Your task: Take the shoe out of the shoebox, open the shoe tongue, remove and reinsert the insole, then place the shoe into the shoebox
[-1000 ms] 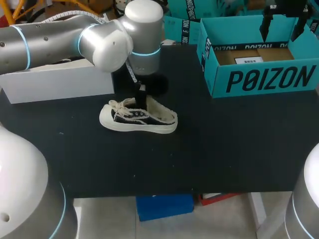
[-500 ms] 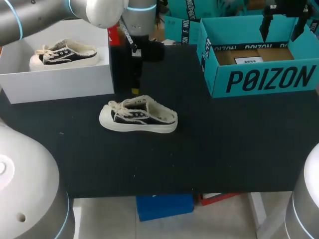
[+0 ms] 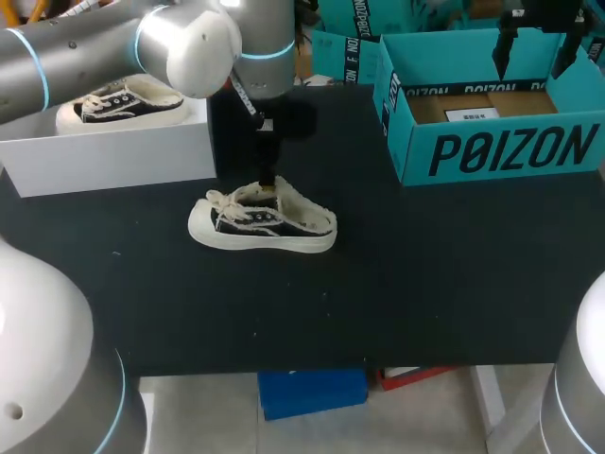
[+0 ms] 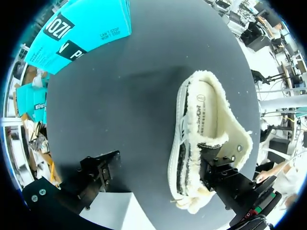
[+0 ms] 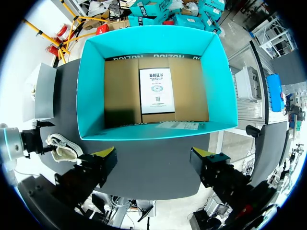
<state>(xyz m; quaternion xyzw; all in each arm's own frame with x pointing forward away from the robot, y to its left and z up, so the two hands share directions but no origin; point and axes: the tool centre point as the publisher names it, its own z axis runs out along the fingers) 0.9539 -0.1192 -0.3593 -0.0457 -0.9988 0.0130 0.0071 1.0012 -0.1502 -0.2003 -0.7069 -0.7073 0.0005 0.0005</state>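
A black-and-cream low shoe (image 3: 263, 223) with fleece lining lies on its sole in the middle of the black table (image 3: 425, 274), toe to the left. In the left wrist view the shoe (image 4: 199, 139) shows its white insole (image 4: 201, 108) lying inside. My left gripper (image 3: 267, 177) hangs just over the shoe's opening, and the left gripper (image 4: 163, 179) is open: one finger (image 4: 225, 175) is at the lace end, the other (image 4: 100, 172) stands over bare table. The teal shoebox (image 3: 492, 151) stands open at the back right. My right gripper (image 5: 153, 155) hovers open above the shoebox (image 5: 91, 96).
A white box (image 3: 113, 156) at the back left holds a second, similar shoe (image 3: 121, 102). A white card (image 5: 157, 88) lies on the teal box's brown floor. More teal boxes (image 3: 345, 47) stand behind the table's far edge.
My left gripper has opened, lifted away from the shoe's opening, and come back down over it. The shoe has stayed put. The right arm has not moved.
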